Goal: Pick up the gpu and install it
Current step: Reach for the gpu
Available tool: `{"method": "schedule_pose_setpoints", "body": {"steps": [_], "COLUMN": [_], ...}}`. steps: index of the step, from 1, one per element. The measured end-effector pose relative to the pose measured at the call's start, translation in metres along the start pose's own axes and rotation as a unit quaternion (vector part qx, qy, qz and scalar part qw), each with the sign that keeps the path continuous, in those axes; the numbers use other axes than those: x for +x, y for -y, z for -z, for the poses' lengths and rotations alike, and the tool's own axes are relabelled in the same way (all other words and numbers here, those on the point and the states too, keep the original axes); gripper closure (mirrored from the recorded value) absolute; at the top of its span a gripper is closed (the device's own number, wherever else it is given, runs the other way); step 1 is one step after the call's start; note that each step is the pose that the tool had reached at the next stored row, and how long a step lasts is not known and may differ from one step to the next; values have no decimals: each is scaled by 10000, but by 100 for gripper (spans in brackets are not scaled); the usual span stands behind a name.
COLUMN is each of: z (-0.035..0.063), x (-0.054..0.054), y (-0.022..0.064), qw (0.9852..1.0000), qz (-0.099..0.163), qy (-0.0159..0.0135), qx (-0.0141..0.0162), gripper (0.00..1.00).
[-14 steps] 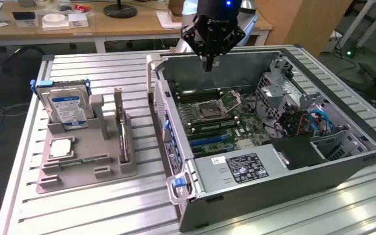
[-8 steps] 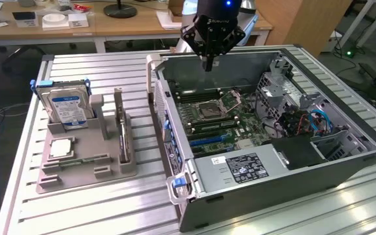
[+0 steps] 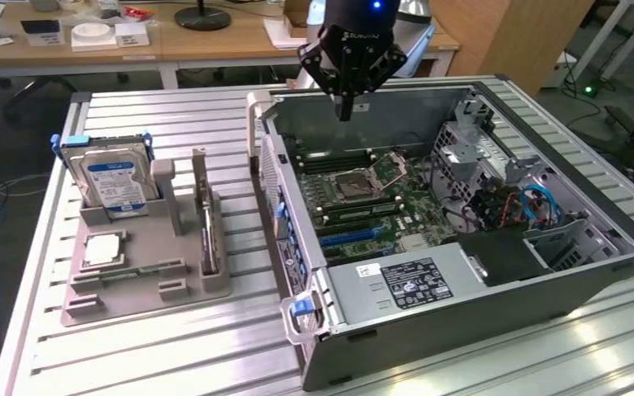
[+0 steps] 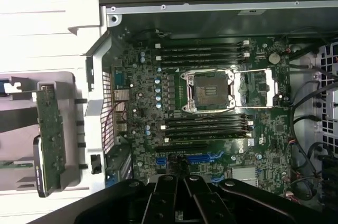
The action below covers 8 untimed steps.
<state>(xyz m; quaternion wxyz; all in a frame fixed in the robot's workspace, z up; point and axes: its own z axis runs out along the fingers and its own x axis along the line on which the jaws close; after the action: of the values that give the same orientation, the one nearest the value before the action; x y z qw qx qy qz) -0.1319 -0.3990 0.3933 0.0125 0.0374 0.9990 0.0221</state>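
The gpu [image 3: 208, 229] stands on edge in a slot of the grey holder [image 3: 141, 289] on the exterior view's left. It is a thin dark card with a pale bracket at its upper end. The wrist view has the gpu [image 4: 51, 135] beside the case wall, green face showing. My gripper [image 3: 346, 109] hangs shut and empty above the far wall of the open computer case [image 3: 482, 297], well apart from the card. In the wrist view my gripper [image 4: 185, 188] points at the motherboard [image 4: 211, 123] near the blue slots [image 4: 203, 157].
The holder also carries a blue-labelled hard drive [image 3: 112, 181], a square CPU chip [image 3: 105, 248] and a memory stick [image 3: 113, 275]. Inside the case are an open CPU socket [image 3: 361, 183], a power supply [image 3: 405, 285] and cables [image 3: 515, 206]. Desks stand behind the ribbed table [image 3: 515, 363].
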Motion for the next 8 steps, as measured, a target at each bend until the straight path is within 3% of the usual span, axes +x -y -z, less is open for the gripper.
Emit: {"method": "schedule_pose_setpoints", "body": {"steps": [8], "z": [2], "x": [116], "y": [10], "qw": [10000], "qz": [0], "qy": [0], "qx": [0], "gripper": [89]}}
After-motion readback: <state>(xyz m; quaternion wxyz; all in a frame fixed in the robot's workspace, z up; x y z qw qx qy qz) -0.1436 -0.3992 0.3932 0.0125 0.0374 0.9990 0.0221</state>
